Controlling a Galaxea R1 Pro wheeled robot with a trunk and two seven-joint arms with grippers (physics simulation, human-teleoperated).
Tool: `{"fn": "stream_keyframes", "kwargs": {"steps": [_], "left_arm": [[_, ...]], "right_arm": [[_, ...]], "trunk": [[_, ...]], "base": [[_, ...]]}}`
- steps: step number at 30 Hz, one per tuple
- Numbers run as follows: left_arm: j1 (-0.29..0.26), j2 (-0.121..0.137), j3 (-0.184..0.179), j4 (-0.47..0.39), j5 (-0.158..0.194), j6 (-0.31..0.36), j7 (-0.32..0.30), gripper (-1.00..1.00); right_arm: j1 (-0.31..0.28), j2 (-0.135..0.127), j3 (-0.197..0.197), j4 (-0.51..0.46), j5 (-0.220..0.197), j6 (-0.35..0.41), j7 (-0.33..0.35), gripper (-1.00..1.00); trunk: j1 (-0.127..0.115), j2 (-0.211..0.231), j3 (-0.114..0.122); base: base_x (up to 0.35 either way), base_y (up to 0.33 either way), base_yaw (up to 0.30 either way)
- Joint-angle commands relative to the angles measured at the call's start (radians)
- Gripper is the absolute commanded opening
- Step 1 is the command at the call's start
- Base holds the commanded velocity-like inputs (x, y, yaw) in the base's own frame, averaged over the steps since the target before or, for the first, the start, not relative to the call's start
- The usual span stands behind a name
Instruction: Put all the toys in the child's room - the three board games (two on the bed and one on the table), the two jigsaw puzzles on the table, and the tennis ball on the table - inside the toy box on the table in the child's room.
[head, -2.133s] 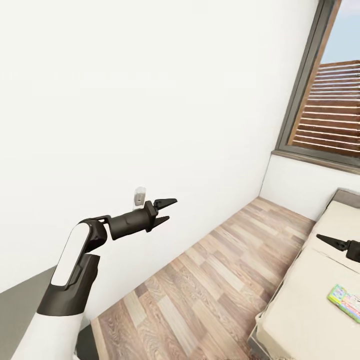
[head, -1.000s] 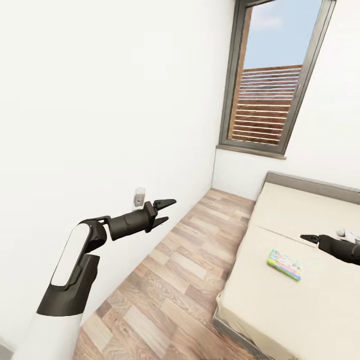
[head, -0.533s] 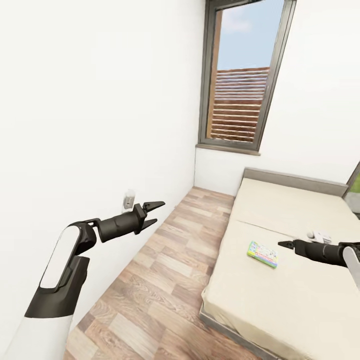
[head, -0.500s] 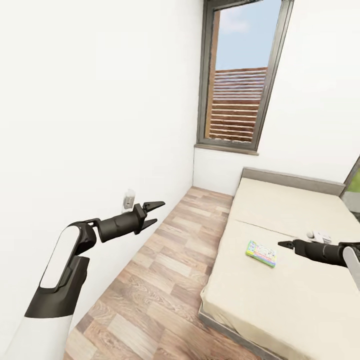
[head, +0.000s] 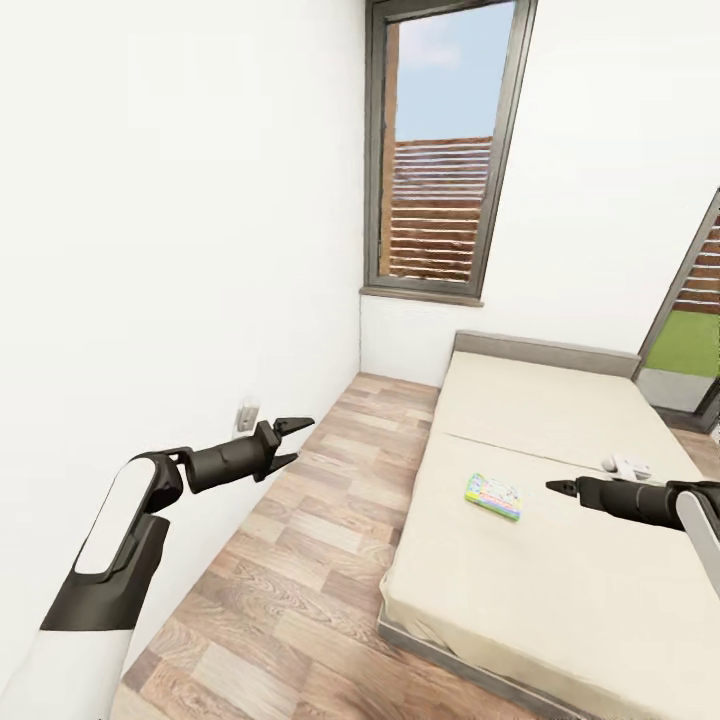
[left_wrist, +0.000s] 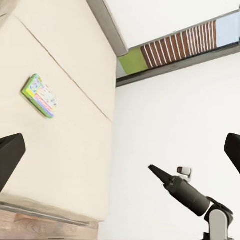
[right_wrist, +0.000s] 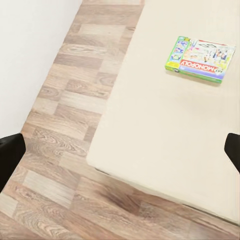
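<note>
The green-edged Monopoly box (head: 493, 495) lies flat on the beige bed (head: 560, 590), mid-cover. At its 3 o'clock, apart, the right gripper (head: 553, 487) hovers, fingers spread in its wrist view. At 9 o'clock, over the wood floor (head: 300, 560), the left gripper (head: 288, 442) is spread, empty.

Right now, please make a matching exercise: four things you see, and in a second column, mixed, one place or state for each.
Things:
1. Monopoly box
2. left end effector
3. window
4. right end effector

Places or states:
A. open, over the wood floor beside the white wall
B. above the bed, past the box
C. lying flat on the beige bed
D. in the far wall, behind the headboard

Pairs: 1-C, 2-A, 3-D, 4-B
</note>
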Motion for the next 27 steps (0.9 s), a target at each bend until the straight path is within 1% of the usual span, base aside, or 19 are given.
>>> {"fn": "stream_keyframes", "kwargs": {"steps": [1,2,7,9,17,21,27], "left_arm": [[-0.001,0.007,0.005,0.017,0.008,-0.002,0.009,1.0],[-0.001,0.013,0.01,0.033,0.005,-0.003,0.008,1.0],[-0.001,0.024,0.023,0.069,-0.002,-0.007,0.007,1.0],[-0.001,0.029,0.029,0.083,-0.005,-0.009,0.007,1.0],[-0.001,0.034,0.035,0.098,-0.014,-0.011,0.009,1.0],[-0.001,0.035,0.037,0.103,-0.018,-0.012,0.008,1.0],[-0.001,0.036,0.037,0.102,-0.021,-0.012,0.003,1.0]], "right_arm": [[0.003,0.0,0.0,-0.002,0.009,0.004,0.011,1.0],[0.006,0.0,0.0,-0.004,0.008,0.004,0.012,1.0],[0.014,0.002,0.002,-0.006,0.006,0.002,0.014,1.0],[0.017,0.003,0.003,-0.006,0.005,-0.016,0.016,1.0],[0.022,0.009,0.005,-0.005,0.002,-0.036,0.018,1.0],[0.023,0.017,0.004,-0.009,0.001,-0.04,0.018,1.0],[0.024,0.025,0.003,-0.021,0.001,-0.04,0.017,1.0]], "trunk": [[0.001,-0.002,-0.002],[0.001,-0.002,-0.002],[0.001,-0.002,-0.002],[0.001,-0.002,-0.002],[0.001,-0.002,-0.002],[0.001,-0.002,-0.002],[0.001,-0.002,-0.002]], "base": [[0.0,0.0,-0.061],[0.0,0.0,-0.049],[0.0,0.0,-0.037],[0.0,0.0,-0.018],[0.0,0.0,-0.01],[0.008,0.0,-0.004],[0.114,0.0,-0.002]]}}
